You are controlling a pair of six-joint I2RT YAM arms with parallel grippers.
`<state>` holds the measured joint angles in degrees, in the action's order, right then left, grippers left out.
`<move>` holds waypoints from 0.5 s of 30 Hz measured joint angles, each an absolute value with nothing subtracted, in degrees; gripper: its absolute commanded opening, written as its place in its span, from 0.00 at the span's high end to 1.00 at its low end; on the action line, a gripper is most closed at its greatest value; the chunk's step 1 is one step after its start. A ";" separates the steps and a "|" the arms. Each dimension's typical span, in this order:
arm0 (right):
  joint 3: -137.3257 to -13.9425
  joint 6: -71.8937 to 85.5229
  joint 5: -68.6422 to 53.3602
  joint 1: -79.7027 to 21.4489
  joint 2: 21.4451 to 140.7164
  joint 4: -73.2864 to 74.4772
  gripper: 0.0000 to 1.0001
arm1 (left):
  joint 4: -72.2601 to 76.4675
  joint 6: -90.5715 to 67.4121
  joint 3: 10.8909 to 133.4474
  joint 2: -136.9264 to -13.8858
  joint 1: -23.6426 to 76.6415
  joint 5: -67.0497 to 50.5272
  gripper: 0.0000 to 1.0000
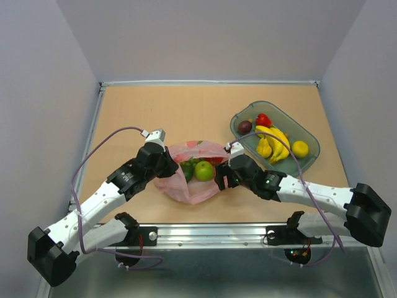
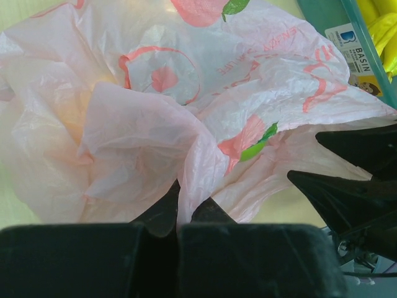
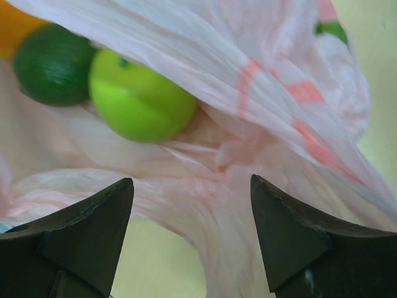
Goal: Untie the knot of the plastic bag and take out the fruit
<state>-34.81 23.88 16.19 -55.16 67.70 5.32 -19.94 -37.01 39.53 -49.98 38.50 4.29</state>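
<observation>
The pink plastic bag (image 1: 186, 180) lies open in the middle of the table. Inside it a green apple (image 1: 204, 170) and a darker green fruit (image 1: 187, 169) show. My left gripper (image 1: 169, 162) is shut on a fold of the bag (image 2: 189, 180) at its left edge. My right gripper (image 1: 221, 176) is open at the bag's right edge, its fingers (image 3: 99, 217) on either side of a twisted strand of the bag (image 3: 248, 205). The right wrist view shows the green apple (image 3: 139, 99), the darker green fruit (image 3: 53, 71) and an orange fruit (image 3: 13, 26) in the bag's mouth. No tied knot shows.
A grey-green tray (image 1: 310, 152) at the back right holds yellow bananas (image 1: 273, 141), a dark purple fruit (image 1: 245, 126), a red fruit (image 1: 263, 120) and a yellow fruit (image 1: 300, 149). A metal rail (image 1: 205, 234) runs along the near edge. Walls enclose the table.
</observation>
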 measured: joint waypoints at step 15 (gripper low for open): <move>-51.00 20.93 11.86 -55.16 85.56 3.16 0.00 | -19.03 -37.06 39.53 -50.09 38.50 3.97 1.00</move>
<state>-51.00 20.93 11.86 -55.16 85.56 3.16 -19.03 -37.06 39.53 -50.09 38.50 3.97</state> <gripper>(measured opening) 0.995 0.022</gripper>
